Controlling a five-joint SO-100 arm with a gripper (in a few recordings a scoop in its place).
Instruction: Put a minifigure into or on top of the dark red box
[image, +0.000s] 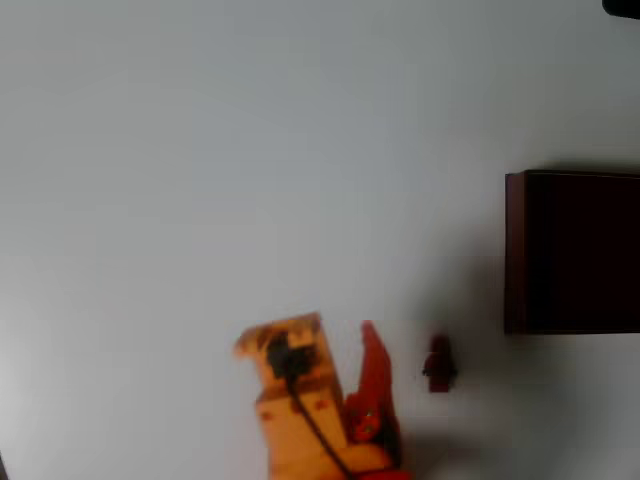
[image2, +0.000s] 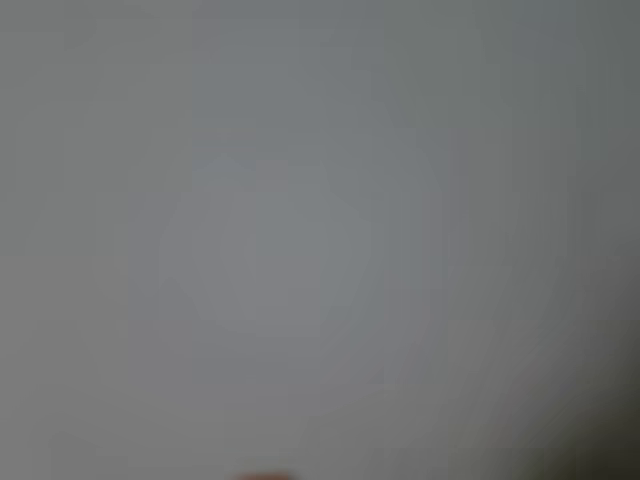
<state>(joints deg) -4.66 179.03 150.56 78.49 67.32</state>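
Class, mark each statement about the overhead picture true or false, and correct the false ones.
1. The minifigure lies inside the dark red box. False: it lies on the table, outside the box.
2. The box is at the picture's right edge. True.
3. The gripper holds the minifigure. False: the figure lies apart, right of the fingers.
4. The gripper is left of the minifigure. True.

From the overhead view we look straight down on the white table (image: 250, 150), far enough to take in the gripper (image: 340, 345) at the bottom edge and the box (image: 515, 250) at the right. Our wrist view sits close to a blurred grey surface; what the two views share we cannot tell.
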